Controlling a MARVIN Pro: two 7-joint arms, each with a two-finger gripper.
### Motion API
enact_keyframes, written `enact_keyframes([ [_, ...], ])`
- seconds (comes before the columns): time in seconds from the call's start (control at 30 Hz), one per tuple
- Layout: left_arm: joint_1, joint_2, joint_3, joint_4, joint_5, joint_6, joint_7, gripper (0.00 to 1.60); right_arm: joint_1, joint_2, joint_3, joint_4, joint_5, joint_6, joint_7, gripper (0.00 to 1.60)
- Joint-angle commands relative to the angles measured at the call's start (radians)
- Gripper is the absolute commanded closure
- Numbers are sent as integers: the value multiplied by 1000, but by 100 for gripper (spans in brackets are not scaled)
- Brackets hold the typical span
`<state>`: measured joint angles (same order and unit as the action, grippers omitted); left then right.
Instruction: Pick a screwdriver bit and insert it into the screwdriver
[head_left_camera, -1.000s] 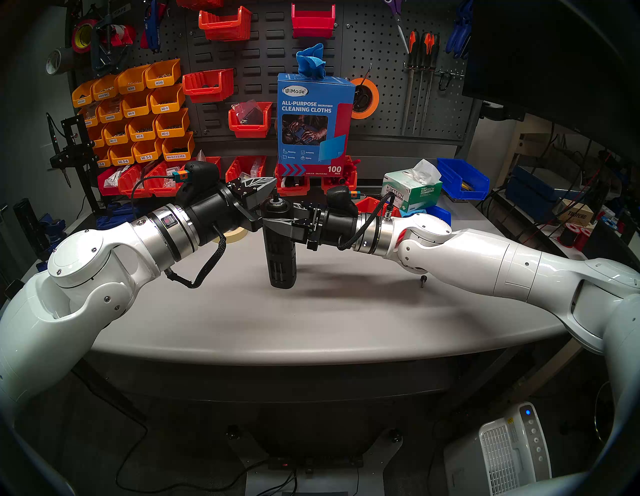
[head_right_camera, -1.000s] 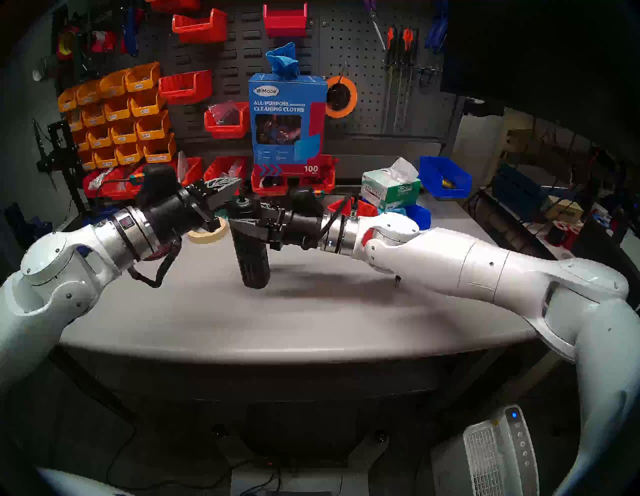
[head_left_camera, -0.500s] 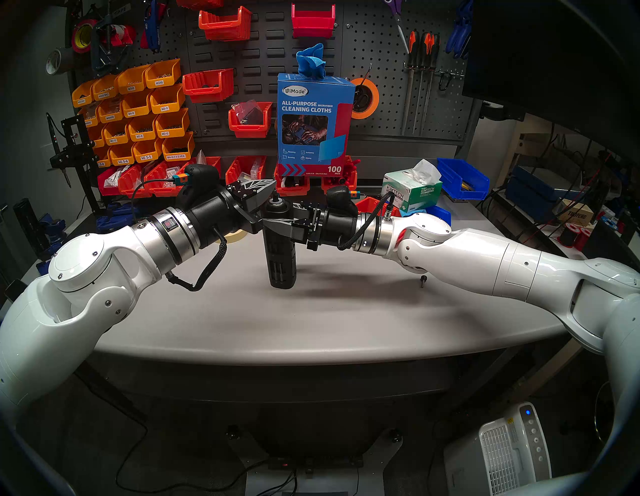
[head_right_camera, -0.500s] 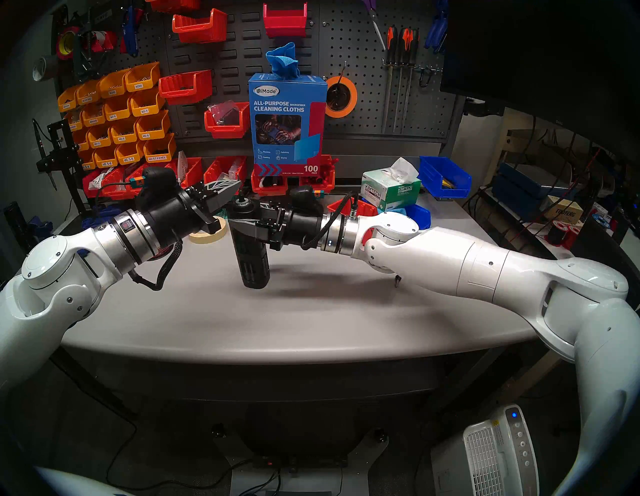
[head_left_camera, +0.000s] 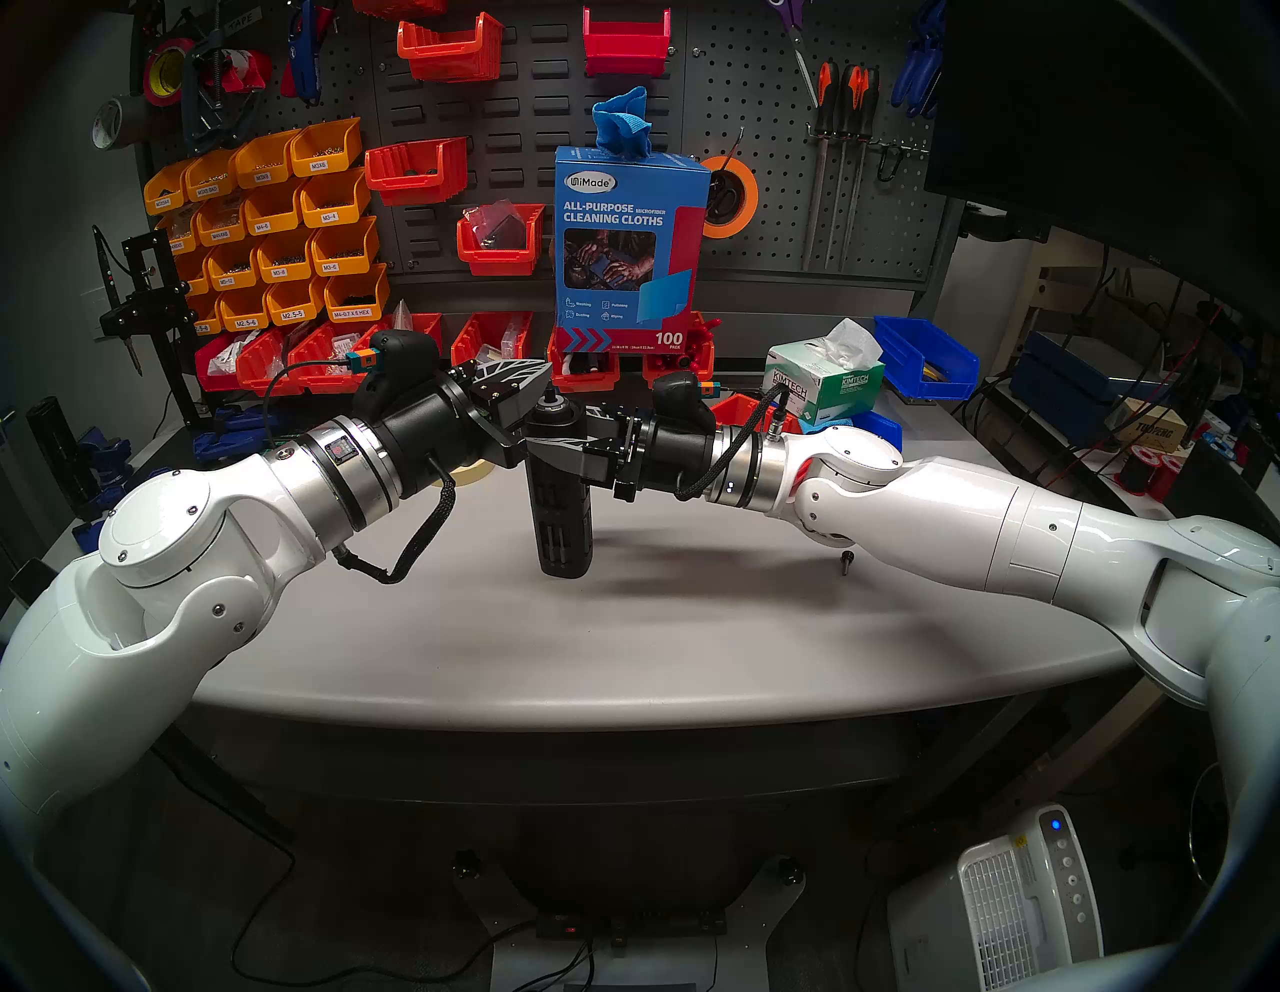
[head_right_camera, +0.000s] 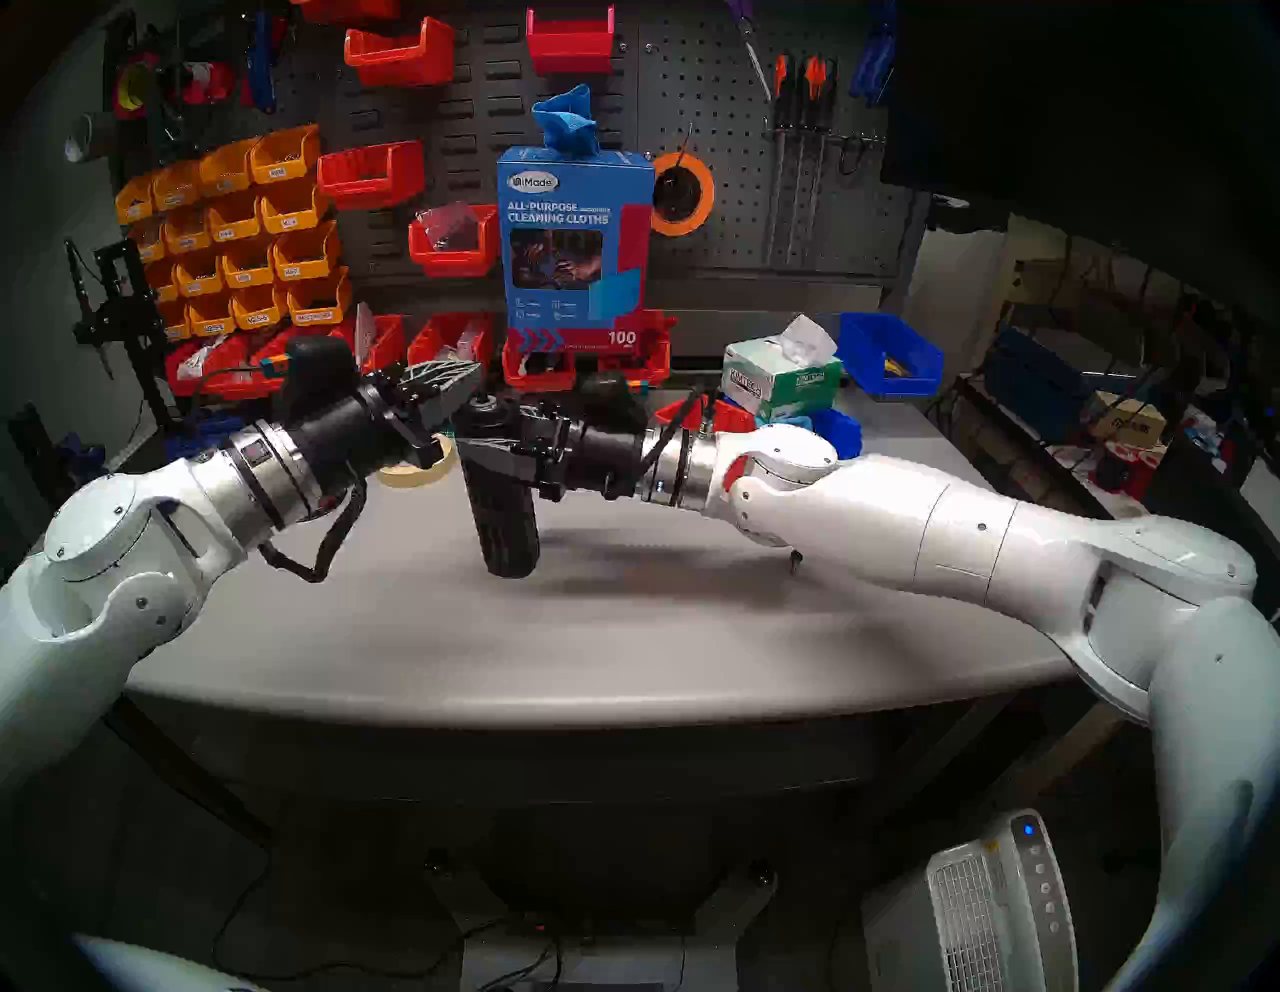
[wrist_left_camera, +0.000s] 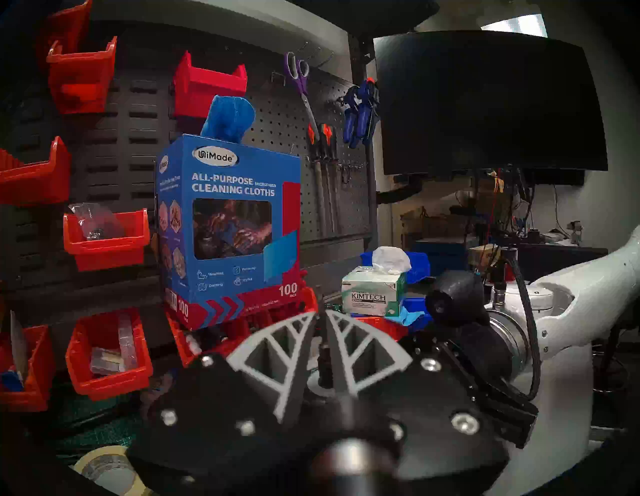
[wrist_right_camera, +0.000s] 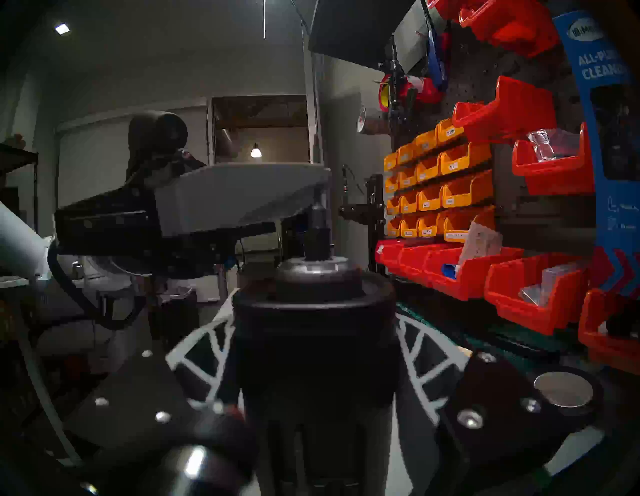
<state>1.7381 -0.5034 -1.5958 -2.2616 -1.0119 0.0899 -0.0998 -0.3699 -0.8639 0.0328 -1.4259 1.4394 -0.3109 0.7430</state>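
The bit (wrist_right_camera: 317, 221) stands upright in the socket on top of the screwdriver (head_left_camera: 558, 485), its upper end between the tips of the left gripper (head_left_camera: 542, 384). Half a second ago those fingers were pressed together on it. In the left wrist view a narrow dark slit now shows between them, so the jaws look just parted. I judge this a release: the bit appears seated and the insertion is about done, with only the left arm's retreat left. Neither arm has moved otherwise.

The right gripper (head_left_camera: 547, 450) is clamped around the screwdriver's upper body, holding it upright with its base at the table (head_left_camera: 623, 658); whether it touches I cannot tell.

The head views show the whole arrangement, but there the bit is only a dark nub. The right wrist view shows it from the side, rising from the collar to the underside of the left fingers (wrist_right_camera: 242, 197). The left wrist view alone shows the gap. Only the head view shows the knobbed pin (head_left_camera: 845, 561), lying under the right arm.
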Motion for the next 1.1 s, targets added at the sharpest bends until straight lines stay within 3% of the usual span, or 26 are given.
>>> enact_keyframes([
  [0.0,-20,2,-16,-13,-2,-8,-8,86,39,6,41,-16,15,-12,-1,94],
  [0.03,-21,1,-15,-13,-2,-9,-8,83,38,7,41,-17,15,-12,-1,94],
  [0.13,-23,0,-13,-14,-2,-7,-10,27,38,9,41,-18,16,-12,0,93],
  [0.27,-26,-2,-12,-16,-3,-5,-13,26,37,11,40,-19,16,-11,0,93],
  [0.3,-28,-4,-13,-18,-5,-6,-17,2,38,12,40,-20,17,-11,1,92],
  [0.7,-28,-9,-19,-24,-6,0,-22,0,39,19,40,-27,21,-7,7,82],
  [0.77,-27,-11,-20,-24,-7,0,-19,0,40,20,40,-27,22,-6,8,50],
  [0.87,-25,-13,-23,-23,-7,-1,-20,0,41,21,40,-28,24,-4,9,29],
  [1.07,-9,-19,-47,-26,-11,-6,-14,0,42,22,40,-28,25,-4,10,28],
])
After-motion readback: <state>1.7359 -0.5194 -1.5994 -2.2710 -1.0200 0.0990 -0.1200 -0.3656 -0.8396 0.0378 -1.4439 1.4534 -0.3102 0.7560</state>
